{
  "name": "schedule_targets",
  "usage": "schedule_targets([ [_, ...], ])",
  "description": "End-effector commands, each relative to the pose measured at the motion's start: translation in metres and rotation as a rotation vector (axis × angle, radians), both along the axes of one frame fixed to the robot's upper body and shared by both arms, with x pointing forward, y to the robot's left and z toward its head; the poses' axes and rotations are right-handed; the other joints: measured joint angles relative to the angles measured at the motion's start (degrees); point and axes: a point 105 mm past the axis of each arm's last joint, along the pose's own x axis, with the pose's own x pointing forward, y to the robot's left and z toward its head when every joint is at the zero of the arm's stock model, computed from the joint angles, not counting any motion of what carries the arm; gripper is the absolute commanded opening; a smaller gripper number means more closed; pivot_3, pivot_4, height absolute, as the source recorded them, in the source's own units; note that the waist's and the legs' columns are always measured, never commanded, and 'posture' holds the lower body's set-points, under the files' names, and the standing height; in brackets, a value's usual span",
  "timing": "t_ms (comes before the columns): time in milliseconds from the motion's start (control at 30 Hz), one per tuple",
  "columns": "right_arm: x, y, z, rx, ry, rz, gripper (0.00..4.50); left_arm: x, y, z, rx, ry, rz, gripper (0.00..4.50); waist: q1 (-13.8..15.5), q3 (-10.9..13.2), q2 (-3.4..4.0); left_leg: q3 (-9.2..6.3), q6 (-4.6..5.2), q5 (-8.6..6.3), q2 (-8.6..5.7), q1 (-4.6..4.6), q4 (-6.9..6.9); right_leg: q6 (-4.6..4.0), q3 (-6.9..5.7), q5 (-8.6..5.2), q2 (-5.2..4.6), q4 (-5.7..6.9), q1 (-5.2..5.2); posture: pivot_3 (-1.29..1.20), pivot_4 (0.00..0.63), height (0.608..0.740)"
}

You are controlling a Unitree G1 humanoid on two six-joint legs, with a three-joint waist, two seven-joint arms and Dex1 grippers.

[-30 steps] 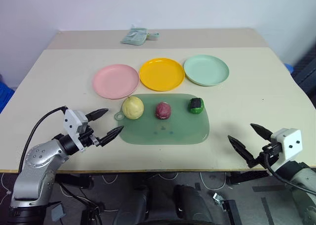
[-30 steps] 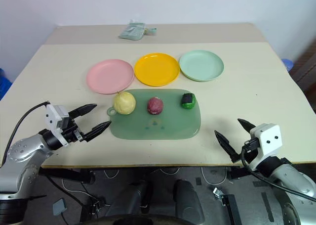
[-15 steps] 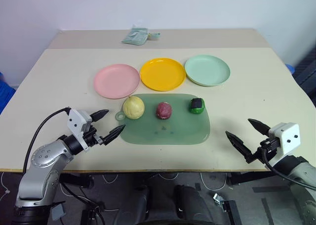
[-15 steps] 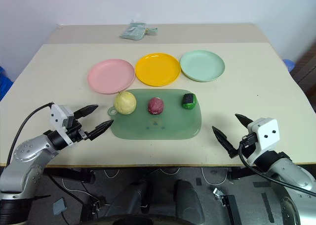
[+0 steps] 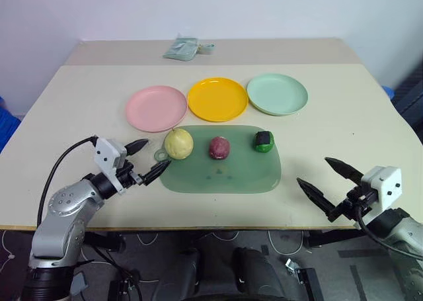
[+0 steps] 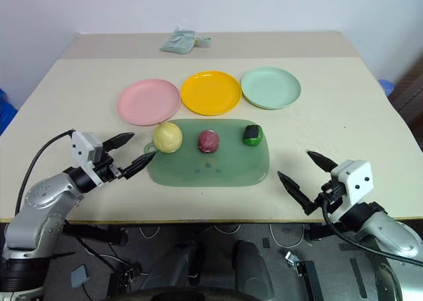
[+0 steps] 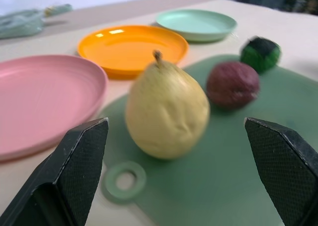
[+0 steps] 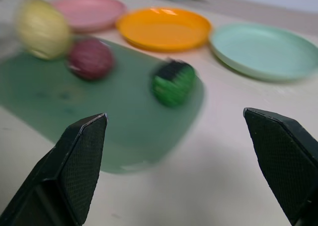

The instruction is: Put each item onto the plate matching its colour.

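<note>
Three items sit in a row on a green mat [image 5: 221, 175]: a pale yellow pear [image 5: 178, 143], a dark red ball [image 5: 219, 147] and a green lump with a black band [image 5: 263, 141]. Behind the mat lie the pink plate [image 5: 156, 108], the yellow plate [image 5: 217, 99] and the mint green plate [image 5: 277, 94], all bare. My left gripper [image 5: 147, 159] is open, just left of the mat and pointing at the pear [image 7: 166, 114]. Off the mat's right near corner, my right gripper [image 5: 328, 182] is open above the table's front edge, aimed toward the green lump [image 8: 173, 83].
A pale green wrinkled bag [image 5: 181, 49] lies at the far end of the beige table [image 5: 344, 135]. A seam crosses the tabletop behind the plates. The mat has a small ring tab [image 7: 124, 179] at its left corner.
My left gripper has edged toward the pear. The right gripper has drifted left and lifted a little, swinging toward the mat. Nothing on the mat or plates has moved.
</note>
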Motion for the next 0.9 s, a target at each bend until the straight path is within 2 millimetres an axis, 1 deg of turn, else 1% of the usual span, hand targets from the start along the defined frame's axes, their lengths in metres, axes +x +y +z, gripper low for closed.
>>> schedule_targets([
  [33,-0.007,0.029,0.017,0.001,-0.088,0.214,4.48,0.006,-0.01,0.014,-0.052,-0.022,0.006,4.5,0.0,0.0,0.0,0.0,0.0,0.0,0.0,0.0,0.0,0.01,-0.01,0.01,0.0,0.0,0.0,0.0,0.15,0.74],
  [133,-0.001,0.039,0.017,-0.016,-0.1,0.291,4.48,0.015,-0.017,0.017,-0.075,-0.02,0.021,4.5,0.0,0.0,-0.05,0.0,0.0,0.01,0.0,0.0,0.03,0.02,-0.03,0.02,0.0,0.02,0.0,0.0,0.15,0.74],
  [233,0.009,0.042,0.019,-0.025,-0.117,0.304,4.48,0.021,-0.023,0.017,-0.069,-0.02,0.028,4.5,0.1,0.0,-0.05,0.0,0.0,0.01,-0.01,0.01,0.03,0.04,-0.03,0.04,0.0,0.02,0.0,0.0,0.15,0.74],
  [333,0.013,0.044,0.02,-0.028,-0.126,0.31,4.48,0.027,-0.026,0.012,-0.047,-0.016,0.04,4.5,0.1,0.0,-0.05,0.0,0.0,0.01,-0.02,0.01,0.02,0.06,-0.03,0.05,0.0,0.02,0.0,0.0,0.15,0.74],
  [467,0.016,0.047,0.024,-0.033,-0.14,0.312,4.48,0.037,-0.034,0.001,-0.016,0.007,0.046,4.5,0.1,0.0,-0.05,0.0,0.0,0.01,-0.02,0.01,0.03,0.06,-0.03,0.06,0.0,0.03,0.0,0.0,0.15,0.74],
  [600,0.017,0.047,0.029,-0.031,-0.158,0.299,4.48,0.049,-0.034,-0.005,-0.011,0.022,0.068,4.5,0.1,0.0,-0.05,0.0,0.0,0.01,-0.02,0.01,0.03,0.06,-0.03,0.06,0.0,0.04,0.0,0.0,0.15,0.74],
  [700,0.017,0.047,0.032,-0.032,-0.169,0.284,4.5,0.055,-0.032,-0.008,0.003,0.025,0.077,3.68,0.1,0.0,-0.05,0.0,0.01,0.01,-0.02,0.01,0.01,0.19,-0.03,0.13,0.0,0.05,-0.03,0.0,0.15,0.74],
  [733,0.017,0.047,0.032,-0.032,-0.17,0.28,4.5,0.057,-0.032,-0.009,0.008,0.024,0.08,3.29,0.1,0.0,-0.05,-0.01,0.01,0.01,-0.02,0.01,0.01,0.19,-0.03,0.13,0.0,0.05,-0.03,0.0,0.15,0.74],
  [767,0.016,0.047,0.032,-0.032,-0.171,0.276,4.5,0.058,-0.032,-0.009,0.014,0.02,0.08,3.04,0.1,0.0,-0.05,0.0,0.0,0.01,-0.02,0.01,0.02,0.19,-0.03,0.13,0.0,0.06,-0.03,0.0,0.15,0.74],
  [900,0.013,0.043,0.032,-0.039,-0.17,0.25,4.5,0.06,-0.034,-0.004,0.008,-0.012,0.056,3.0,0.1,0.0,-0.04,0.0,0.01,0.01,-0.02,0.01,0.02,0.19,-0.03,0.14,0.0,0.06,-0.03,0.0,0.15,0.74],
])
